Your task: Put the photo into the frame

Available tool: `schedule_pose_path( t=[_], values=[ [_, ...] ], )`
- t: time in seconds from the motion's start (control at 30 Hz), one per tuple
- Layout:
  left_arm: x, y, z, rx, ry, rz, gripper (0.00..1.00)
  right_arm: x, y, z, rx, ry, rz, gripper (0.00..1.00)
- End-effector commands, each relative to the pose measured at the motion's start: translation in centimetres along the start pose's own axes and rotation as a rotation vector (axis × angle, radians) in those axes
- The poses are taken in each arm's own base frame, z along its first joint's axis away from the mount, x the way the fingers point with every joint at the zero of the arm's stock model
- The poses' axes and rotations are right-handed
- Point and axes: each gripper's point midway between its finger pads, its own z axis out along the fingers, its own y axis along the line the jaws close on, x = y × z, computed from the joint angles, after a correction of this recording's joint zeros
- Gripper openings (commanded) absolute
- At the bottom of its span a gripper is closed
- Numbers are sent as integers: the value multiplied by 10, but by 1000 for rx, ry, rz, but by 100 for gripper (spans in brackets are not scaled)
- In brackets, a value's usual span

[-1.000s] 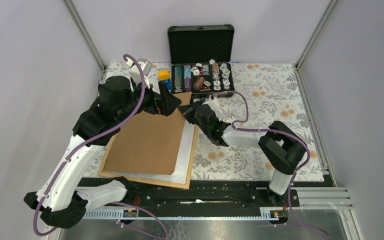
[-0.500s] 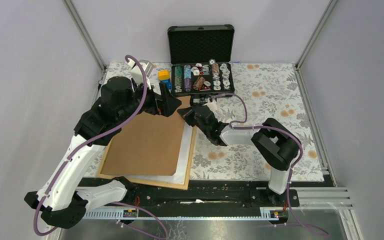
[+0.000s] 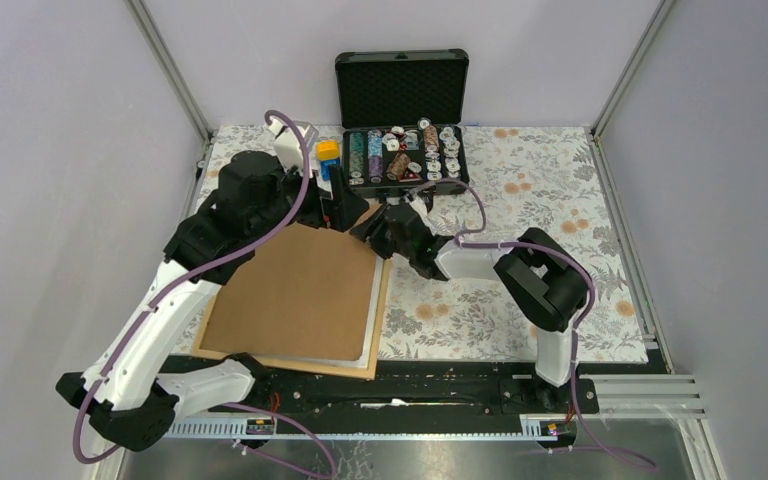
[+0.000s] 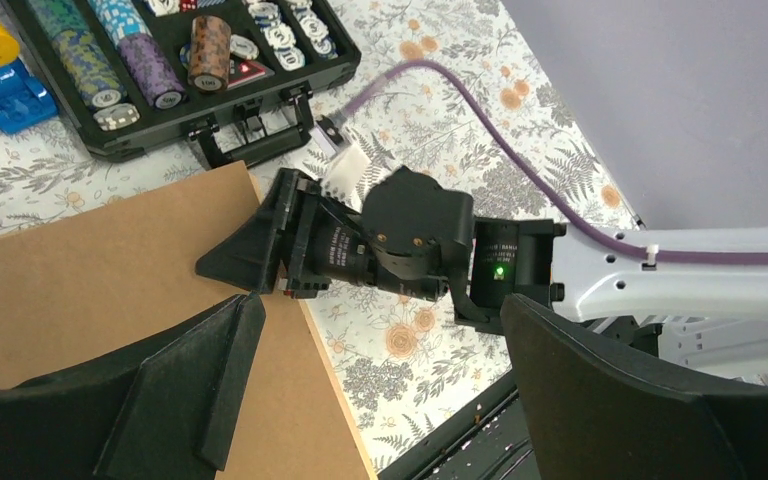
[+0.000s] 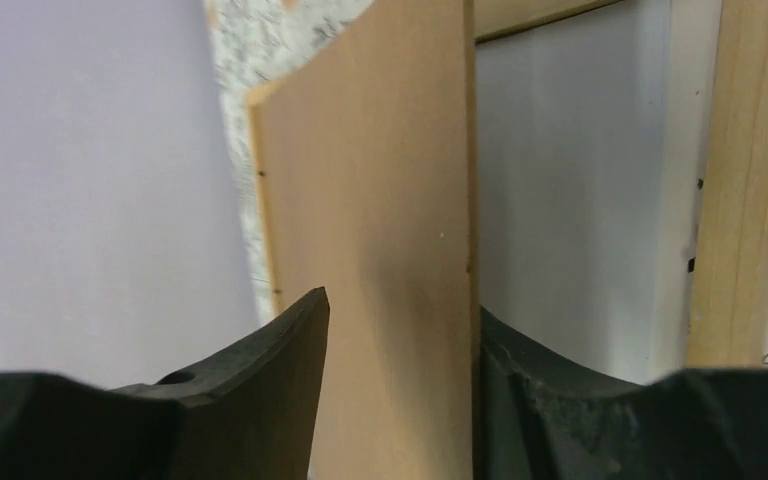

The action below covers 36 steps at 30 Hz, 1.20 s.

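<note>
Step in hand, backing: photo point(image 3: 371, 318) lies white side up in frame point(image 3: 290, 362) at table's 8 o'clock under skewed backing board point(image 3: 295, 290); right gripper point(image 5: 400, 310) part-spread astride its 1 o'clock corner, left gripper point(image 4: 382, 305) spread wide; next, likely square the board into the frame.

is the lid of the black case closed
No, the lid of the black case stands upright and open behind the poker chips in its tray.
</note>
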Motion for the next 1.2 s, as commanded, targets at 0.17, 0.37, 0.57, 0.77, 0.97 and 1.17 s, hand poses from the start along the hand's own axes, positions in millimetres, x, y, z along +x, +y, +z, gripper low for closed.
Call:
schedule_pose_path(
  t=[0.17,0.37,0.57,0.77,0.97,1.17],
  values=[
    [1,10,12,-37,-20,-21,99,12,-27,-17,261,235,-458,78],
    [10,19,16,-76,-8,-31,99,-10,-60,-69,459,263,-666,92],
    [14,22,20,-79,-1,-31,99,-29,-74,-87,544,189,-676,89],
    [14,19,19,-65,1,-23,99,-24,-76,-68,518,179,-615,58],
    [20,19,22,-49,8,-10,99,-3,-84,-39,473,251,-582,55],
    [29,21,30,-40,26,-13,99,8,-121,-27,564,283,-561,47]
  ],
)
